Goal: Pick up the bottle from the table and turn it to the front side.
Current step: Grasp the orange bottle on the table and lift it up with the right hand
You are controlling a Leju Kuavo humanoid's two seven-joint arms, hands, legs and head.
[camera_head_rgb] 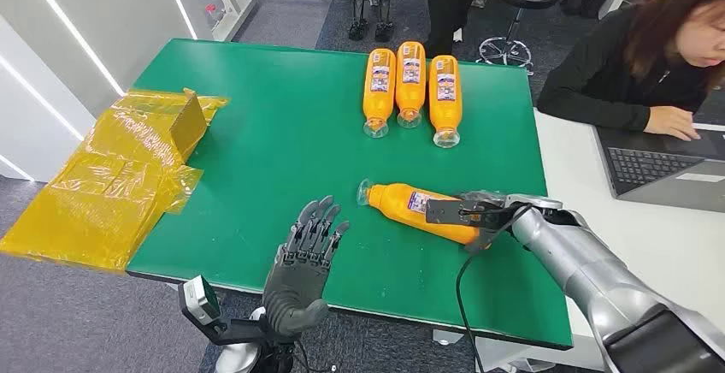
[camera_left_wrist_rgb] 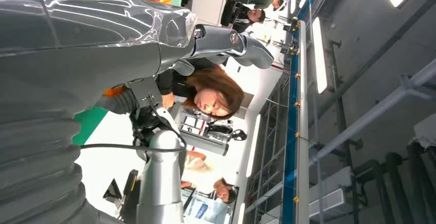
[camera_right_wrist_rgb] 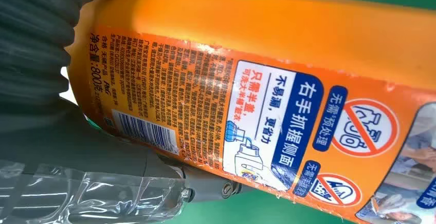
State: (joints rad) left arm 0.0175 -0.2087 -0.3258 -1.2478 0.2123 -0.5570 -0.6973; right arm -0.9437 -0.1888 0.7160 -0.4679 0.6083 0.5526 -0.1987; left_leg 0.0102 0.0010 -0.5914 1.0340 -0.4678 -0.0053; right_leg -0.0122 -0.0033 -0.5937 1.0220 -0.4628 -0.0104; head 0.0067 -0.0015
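The left hand (camera_head_rgb: 303, 262) hovers with fingers pointing up and forward over the near edge of the green desk (camera_head_rgb: 274, 150), its dark fingers spread apart and holding nothing. To its right, the orange detergent bottle (camera_head_rgb: 419, 209) lies on its side on the desk mat, clear cap pointing toward the left hand, its base toward the desk's right edge. The right hand (camera_head_rgb: 479, 215) is clamped on the bottle's base end, reaching in from the right on its silver arm, with a black cable looping down from the wrist. In the right wrist view the bottle (camera_right_wrist_rgb: 267, 80) shows a label side covered in small printed text, a barcode, blue panels with white Chinese characters and two red prohibition circles; the thick grey thumb (camera_right_wrist_rgb: 205, 185) presses along the bottle's edge just beside the barcode, with green mat showing past it.

At the far edge of the desk, well apart from the held bottle, three more orange bottles (camera_head_rgb: 410, 86) lie side by side, touching or nearly so, caps toward the robot and labels facing up. On the left, crumpled yellow plastic wrapping (camera_head_rgb: 115, 180) drapes over the desk's left edge. To the right stands a white table (camera_head_rgb: 650, 227) with a laptop (camera_head_rgb: 667, 168), where a person in black (camera_head_rgb: 633, 74) sits with a hand on the keyboard.
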